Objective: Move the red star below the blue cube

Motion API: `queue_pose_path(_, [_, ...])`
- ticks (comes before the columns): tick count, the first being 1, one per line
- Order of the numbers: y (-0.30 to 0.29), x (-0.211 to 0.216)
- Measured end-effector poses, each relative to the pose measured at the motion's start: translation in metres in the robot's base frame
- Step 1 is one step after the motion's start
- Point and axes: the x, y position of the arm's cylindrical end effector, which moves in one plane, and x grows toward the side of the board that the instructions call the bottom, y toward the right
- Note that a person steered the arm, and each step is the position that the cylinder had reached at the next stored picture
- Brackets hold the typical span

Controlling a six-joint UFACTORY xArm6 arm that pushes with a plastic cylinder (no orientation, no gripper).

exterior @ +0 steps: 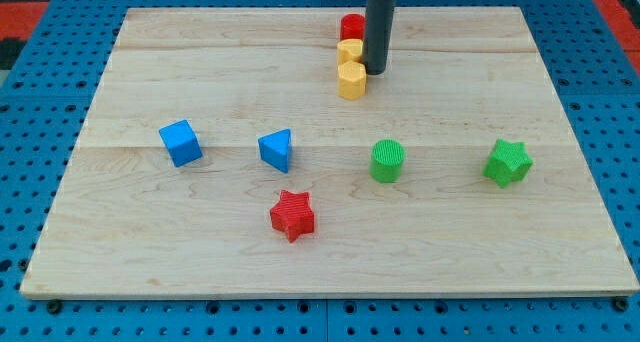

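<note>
tip [375, 71] by yellow blocks [351, 80], top | no claw, state n/a | red plastic star [292, 215] far | risk: clipping blue wedge [276, 149] en route to blue cube [180, 143]

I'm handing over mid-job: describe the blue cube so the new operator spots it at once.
On the wooden board, look along the middle row of blocks. The blue cube is the one farthest to the view's left, up and left of the red star. Its blue neighbour is wedge-shaped; the cube has square faces. My tip is far off, by the yellow blocks.
</note>
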Motion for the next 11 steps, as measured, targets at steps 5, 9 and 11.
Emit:
queue_pose_path(5, [0.250, 0.207])
queue_pose_path(9, [-0.118, 0.208])
queue_pose_path(11, [-0.139, 0.197])
